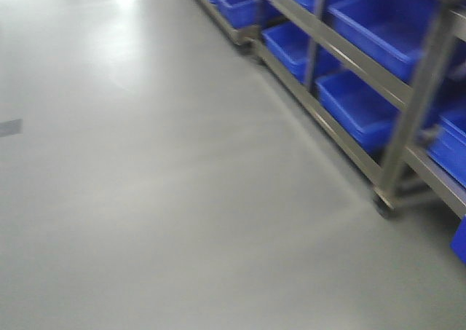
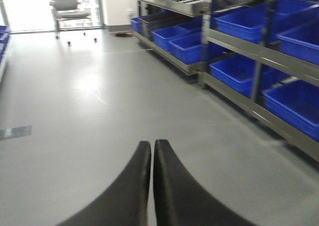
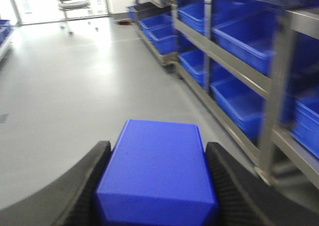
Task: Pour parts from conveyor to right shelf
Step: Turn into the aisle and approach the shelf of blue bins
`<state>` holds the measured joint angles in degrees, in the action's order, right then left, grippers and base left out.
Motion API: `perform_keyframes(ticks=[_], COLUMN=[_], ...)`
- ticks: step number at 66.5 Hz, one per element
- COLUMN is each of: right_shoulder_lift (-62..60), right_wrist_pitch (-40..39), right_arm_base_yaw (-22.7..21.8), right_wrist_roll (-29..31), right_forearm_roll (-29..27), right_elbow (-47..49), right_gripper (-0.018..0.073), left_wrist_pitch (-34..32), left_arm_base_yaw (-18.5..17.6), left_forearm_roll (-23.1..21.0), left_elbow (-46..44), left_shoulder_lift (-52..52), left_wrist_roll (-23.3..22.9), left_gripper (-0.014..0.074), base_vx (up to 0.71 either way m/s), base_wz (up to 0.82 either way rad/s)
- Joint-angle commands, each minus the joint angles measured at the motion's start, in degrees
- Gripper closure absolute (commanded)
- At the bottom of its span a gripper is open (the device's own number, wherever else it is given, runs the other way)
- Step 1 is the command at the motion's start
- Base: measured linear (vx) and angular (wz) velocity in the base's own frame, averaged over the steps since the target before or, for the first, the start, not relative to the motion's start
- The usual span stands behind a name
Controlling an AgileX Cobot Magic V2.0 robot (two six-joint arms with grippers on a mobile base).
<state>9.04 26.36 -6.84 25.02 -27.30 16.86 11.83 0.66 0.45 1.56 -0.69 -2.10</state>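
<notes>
A bright-blue block, one of the parts [image 3: 159, 171], sits clamped between the black ribbed fingers [image 3: 227, 178] of my right gripper [image 3: 158, 147], which is shut on it above the floor. My left gripper [image 2: 152, 144] is shut, its two black fingers pressed together with nothing between them. The right shelf [image 1: 408, 119] is a steel-framed rack along the right side, holding large blue crates [image 1: 364, 108] on two levels. The shelf [image 2: 259, 61] also shows in the left wrist view, and the shelf [image 3: 276, 81] in the right wrist view. The conveyor is out of view.
Glossy light-grey floor [image 1: 182, 199] fills the left and middle. The rack stands on a caster [image 1: 384, 206] near the floor. An office chair [image 2: 67, 6] stands far back by a bright window. More blue crates [image 2: 3, 36] show at the far left edge. A grey floor mark [image 1: 9, 127] lies left.
</notes>
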Motion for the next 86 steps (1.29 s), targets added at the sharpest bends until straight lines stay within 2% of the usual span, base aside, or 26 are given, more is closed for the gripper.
perform_keyframes(ticks=[1, 31, 86], right_shoulder_lift=[0.63, 1.14, 1.14], right_wrist_pitch=[-4.05, -3.99, -3.98], right_arm_base_yaw=[-0.06, -0.06, -0.06], right_wrist_roll=[-0.11, -0.11, -0.11], right_forearm_roll=[-0.88, -0.88, -0.88], right_elbow=[1.46, 1.46, 1.46], right_gripper=[0.0564, 0.0564, 0.0564], left_wrist_pitch=[-4.5, -4.51, -4.57], left_arm_base_yaw=[-0.37, -0.37, -0.37], left_forearm_roll=[-0.45, -0.45, -0.45], left_elbow=[-1.1, -1.1, -1.1], left_shoulder_lift=[-0.65, -0.64, -0.64], left_wrist_roll=[-0.49, -0.49, -0.49], left_gripper=[0.0603, 0.0603, 0.0603], base_vx=[0.84, 0.82, 0.72], base_wz=[0.56, 0.37, 0.15])
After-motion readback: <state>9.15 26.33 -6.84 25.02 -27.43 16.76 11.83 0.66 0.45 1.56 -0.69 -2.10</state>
